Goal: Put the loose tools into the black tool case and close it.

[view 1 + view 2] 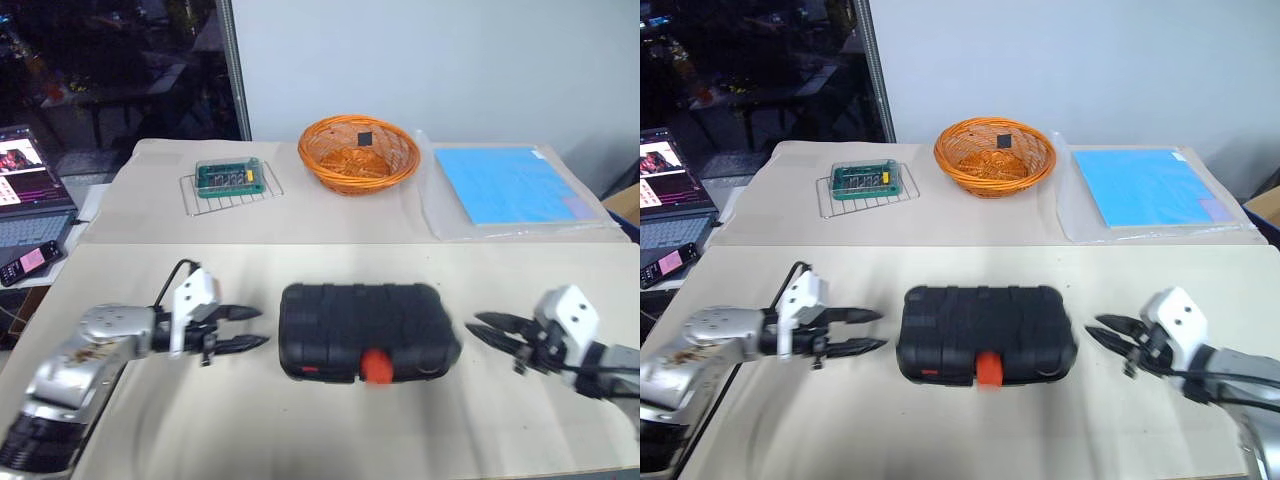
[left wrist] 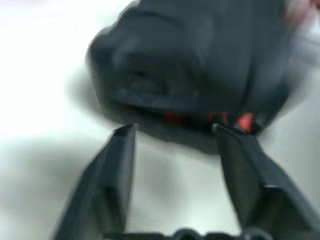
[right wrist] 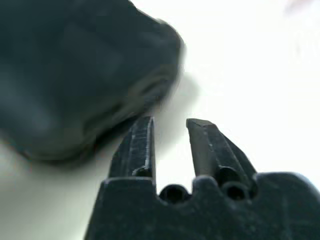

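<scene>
Nearest, the black tool case [image 1: 365, 332] lies shut on the pale counter [image 1: 300, 430], lid down, its small red latch [image 1: 376, 366] facing the robot at the front edge. No loose tools are visible on the counter, so the packing and closing look done; the step in hand appears to be taking hold of the case. What remains is closing both claws on the case, one from either side, and lifting it. The left claw [image 1: 246, 327] hangs just left of the case, fingers spread and empty, clear of it. The right claw [image 1: 492, 330] sits just right of it, fingers parted a little, gripping nothing. The case is ribbed hard plastic with rounded corners. Farther back stand a small wire rack [image 1: 230, 190] bearing a green board, a woven orange basket [image 1: 359, 155], and a flat blue sheet [image 1: 508, 185].
</scene>
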Available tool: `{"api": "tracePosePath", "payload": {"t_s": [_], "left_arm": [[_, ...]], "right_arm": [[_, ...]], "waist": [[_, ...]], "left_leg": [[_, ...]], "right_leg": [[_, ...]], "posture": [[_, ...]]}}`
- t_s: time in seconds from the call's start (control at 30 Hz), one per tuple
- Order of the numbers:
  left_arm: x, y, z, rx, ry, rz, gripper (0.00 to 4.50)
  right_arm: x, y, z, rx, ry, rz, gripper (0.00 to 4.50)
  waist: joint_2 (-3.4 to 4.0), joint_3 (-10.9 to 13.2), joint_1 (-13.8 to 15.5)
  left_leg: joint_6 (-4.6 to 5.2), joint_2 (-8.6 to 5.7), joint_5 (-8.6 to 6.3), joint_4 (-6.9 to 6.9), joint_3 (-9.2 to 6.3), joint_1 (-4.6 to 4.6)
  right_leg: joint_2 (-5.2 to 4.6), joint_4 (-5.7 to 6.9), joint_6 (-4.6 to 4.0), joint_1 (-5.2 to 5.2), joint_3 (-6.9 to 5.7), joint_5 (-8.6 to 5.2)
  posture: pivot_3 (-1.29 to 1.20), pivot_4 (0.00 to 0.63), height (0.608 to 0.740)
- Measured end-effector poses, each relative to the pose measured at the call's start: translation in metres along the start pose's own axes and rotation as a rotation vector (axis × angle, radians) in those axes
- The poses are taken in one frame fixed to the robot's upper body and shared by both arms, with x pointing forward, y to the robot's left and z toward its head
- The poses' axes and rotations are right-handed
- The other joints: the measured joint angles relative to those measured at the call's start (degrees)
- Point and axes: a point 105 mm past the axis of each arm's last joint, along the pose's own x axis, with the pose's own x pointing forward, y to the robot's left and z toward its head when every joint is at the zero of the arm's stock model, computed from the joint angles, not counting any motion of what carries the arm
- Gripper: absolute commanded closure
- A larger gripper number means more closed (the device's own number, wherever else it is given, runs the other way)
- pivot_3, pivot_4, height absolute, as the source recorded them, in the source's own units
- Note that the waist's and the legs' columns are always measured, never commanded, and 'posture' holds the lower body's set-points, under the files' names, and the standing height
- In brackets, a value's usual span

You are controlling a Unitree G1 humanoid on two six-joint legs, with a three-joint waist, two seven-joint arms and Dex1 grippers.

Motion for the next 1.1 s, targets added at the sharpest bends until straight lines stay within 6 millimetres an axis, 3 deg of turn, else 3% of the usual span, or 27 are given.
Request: {"api": "tracePosePath", "payload": {"t_s": [0.03, 0.07, 0.13, 0.17, 0.27, 0.37, 0.43, 0.47, 0.53, 0.7, 0.9, 0.97, 1.1], "left_arm": [[-0.009, 0.000, -0.001, -0.033, 0.023, -0.020, 0.43], [-0.019, 0.000, -0.001, -0.064, 0.044, -0.050, 0.03], [-0.028, -0.005, 0.003, -0.101, 0.053, -0.108, 0.00], [-0.029, -0.010, 0.011, -0.110, 0.035, -0.163, 0.00], [-0.027, -0.017, 0.027, -0.077, 0.003, -0.240, 0.00], [-0.015, -0.023, 0.044, -0.020, -0.052, -0.289, 0.89], [-0.001, -0.031, 0.052, 0.021, -0.081, -0.335, 1.57], [0.004, -0.034, 0.053, 0.030, -0.081, -0.349, 2.10], [0.010, -0.038, 0.054, 0.044, -0.079, -0.367, 2.67], [0.030, -0.040, 0.057, 0.086, -0.086, -0.384, 4.43], [0.066, -0.026, 0.067, 0.147, -0.124, -0.295, 4.43], [0.073, -0.020, 0.068, 0.153, -0.119, -0.259, 4.43], [0.079, -0.013, 0.069, 0.170, -0.099, -0.230, 4.50]], "right_arm": [[-0.009, 0.002, -0.005, 0.000, 0.035, 0.008, 3.38], [-0.022, 0.004, -0.011, 0.015, 0.073, 0.021, 3.66], [-0.034, 0.010, -0.014, 0.046, 0.103, 0.049, 4.09], [-0.034, 0.023, -0.008, 0.069, 0.089, 0.102, 4.48], [-0.023, 0.054, 0.013, 0.061, 0.027, 0.246, 4.48], [0.004, 0.091, 0.014, 0.061, 0.047, 0.389, 4.50], [0.026, 0.100, 0.009, 0.047, 0.069, 0.398, 4.50], [0.036, 0.098, 0.006, 0.037, 0.084, 0.376, 4.50], [0.054, 0.088, 0.000, 0.020, 0.110, 0.327, 4.50], [0.105, 0.033, 0.008, 0.012, 0.074, 0.108, 4.50], [0.160, -0.007, 0.042, -0.029, 0.017, 0.029, 4.50], [0.162, -0.008, 0.048, -0.044, 0.003, 0.036, 4.50], [0.142, -0.001, 0.033, 0.008, 0.032, 0.051, 3.49]], "waist": [[0.00, 0.00, 0.01], [0.00, -0.01, 0.04], [-0.01, -0.02, 0.03], [-0.01, -0.02, 0.02], [-0.06, -0.03, -0.14], [-0.18, -0.07, -0.06], [-0.22, -0.06, -0.04], [-0.25, -0.05, -0.10], [-0.34, -0.03, -0.17], [-0.50, 0.02, -0.65], [-0.53, 0.06, -1.41], [-0.52, 0.05, -1.36], [-0.46, 0.01, -0.32]], "left_leg": [[-0.01, 0.01, 0.00, 0.01, 0.00, 0.02], [-0.02, 0.02, -0.01, 0.01, 0.00, 0.06], [-0.41, 0.04, -0.24, 0.02, -0.01, 0.11], [-0.43, 0.06, -0.25, 0.03, -0.01, 0.14], [-0.45, 0.09, -0.26, 0.02, -0.02, 0.29], [-0.48, 0.09, -0.28, -0.01, -0.03, 0.44], [-0.46, 0.02, -0.29, 0.05, 0.01, 0.32], [-0.45, 0.00, -0.29, 0.08, 0.03, 0.29], [-0.37, -0.01, -0.26, 0.10, 0.06, 0.27], [-0.08, 0.05, -0.01, 0.23, 0.07, 0.28], [-0.06, 0.07, 0.03, 0.26, 0.07, 0.22], [-0.07, 0.09, 0.01, 0.18, 0.04, 0.21], [-0.46, 0.07, 0.19, 0.18, 0.00, -0.27]], "right_leg": [[0.01, -0.01, -0.22, 0.02, 0.00, -0.14], [0.00, -0.01, -0.27, 0.05, 0.00, -0.17], [-0.01, -0.03, -0.27, 0.09, 0.00, -0.18], [-0.02, -0.01, -0.27, 0.11, 0.01, -0.18], [-0.01, 0.00, -0.29, 0.20, 0.05, -0.17], [-0.03, -0.04, -0.32, 0.32, 0.03, -0.19], [-0.08, -0.04, -0.32, 0.26, 0.10, -0.18], [-0.07, -0.04, -0.33, 0.25, 0.14, -0.18], [-0.02, -0.03, -0.35, 0.19, 0.18, -0.16], [0.17, 0.01, -0.46, 0.25, 0.25, -0.05], [0.30, 0.03, -0.48, 0.20, 0.31, 0.11], [0.34, 0.06, -0.42, 0.18, 0.27, 0.38], [0.32, 0.05, -0.28, -0.13, 0.18, 0.27]], "posture": [[0.00, 0.150, 0.740], [0.00, 0.150, 0.740], [0.00, 0.150, 0.740], [0.00, 0.150, 0.740], [0.00, 0.150, 0.740], [0.00, 0.150, 0.740], [0.00, 0.150, 0.740], [0.00, 0.150, 0.740], [0.00, 0.150, 0.740], [0.00, 0.150, 0.740], [0.00, 0.150, 0.740], [0.00, 0.150, 0.740], [0.00, 0.150, 0.740]]}}
